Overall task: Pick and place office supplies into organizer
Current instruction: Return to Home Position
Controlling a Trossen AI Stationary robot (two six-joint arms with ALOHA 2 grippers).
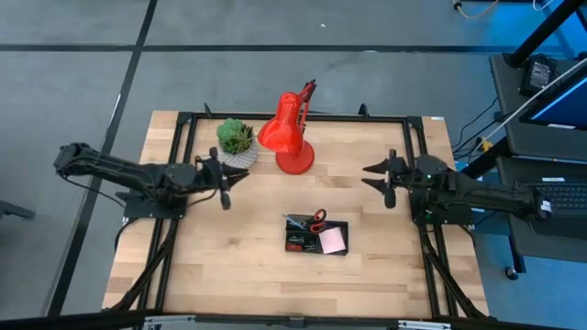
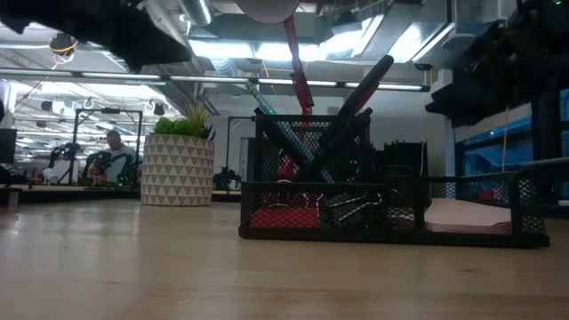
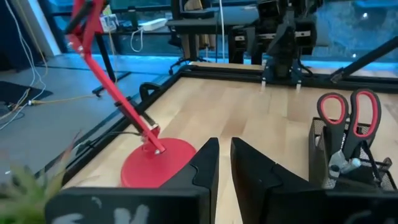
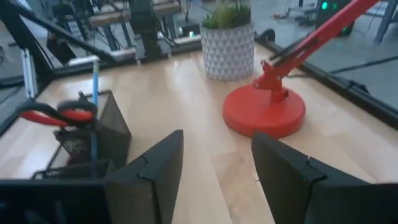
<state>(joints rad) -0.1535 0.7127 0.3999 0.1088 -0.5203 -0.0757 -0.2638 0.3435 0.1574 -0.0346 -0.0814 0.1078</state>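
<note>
The wooden counter (image 1: 229, 266) carries the red lamp (image 1: 292, 139) at the back and the organizer (image 2: 391, 235) near the middle front, with both arms drawn well apart to either side. The organizer is wire mesh, so probably light and stiff, and a nudge would likely make it slide.

Everything to be sorted looks to be inside it already. The scissors (image 3: 348, 112) stand blades down. They are rigid and the heaviest piece, best taken by the red loops. The pink sticky pad (image 1: 332, 239) lies flat in the low tray. It is soft paper, so pinch its edges. The blue pen leans upright, slim and apt to slip. What may be clips (image 2: 351, 209) sit behind the mesh.

The left claw (image 3: 224, 149) has its fingers almost together and holds nothing. The right claw (image 4: 217, 137) is partly open and empty.
</note>
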